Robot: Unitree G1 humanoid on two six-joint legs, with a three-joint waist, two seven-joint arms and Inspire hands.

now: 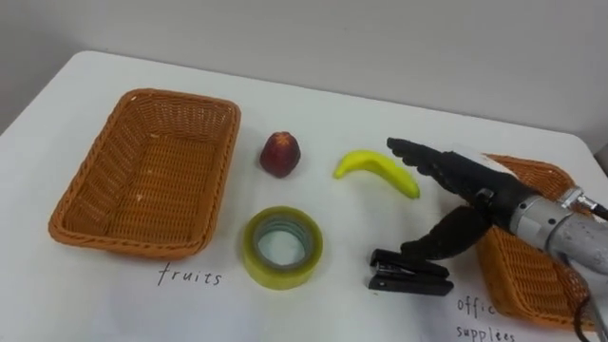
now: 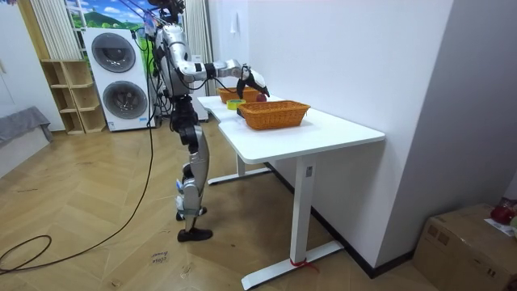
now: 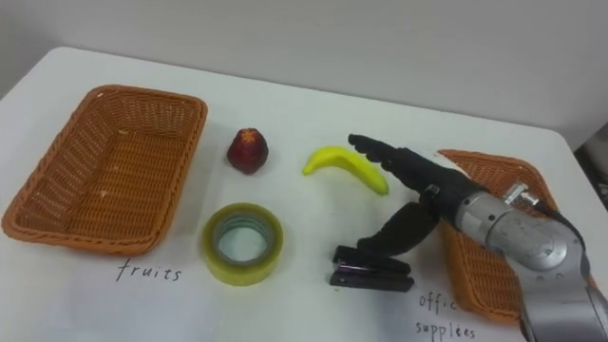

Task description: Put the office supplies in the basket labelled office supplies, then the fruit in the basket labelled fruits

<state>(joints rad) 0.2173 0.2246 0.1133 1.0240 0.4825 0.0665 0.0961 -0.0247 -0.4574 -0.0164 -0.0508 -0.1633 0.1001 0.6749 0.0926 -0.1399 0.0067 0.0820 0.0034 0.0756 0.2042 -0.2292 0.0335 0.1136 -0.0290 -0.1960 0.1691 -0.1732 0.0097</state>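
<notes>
A yellow banana [image 1: 373, 170] lies on the white table [image 1: 361, 114], with a red peach-like fruit [image 1: 280, 154] to its left. A roll of yellowish tape [image 1: 282, 247] sits in front of the fruit, and a black stapler [image 1: 408, 276] lies to the tape's right. My right hand [image 1: 463, 178] reaches in from the right and is open. Its straight fingers hover just behind the banana's right end, and its thumb points down above the stapler. It holds nothing. The wicker basket [image 1: 220, 161] labelled fruits stands at the left. A second wicker basket [image 1: 532, 285] sits at the right, under my forearm.
Handwritten labels mark the table in front of each basket. In the room view I stand at the table's far end, right hand [image 2: 251, 78] out over it, a wall behind the table [image 2: 323, 133]. Washing machines [image 2: 121, 81] stand behind me.
</notes>
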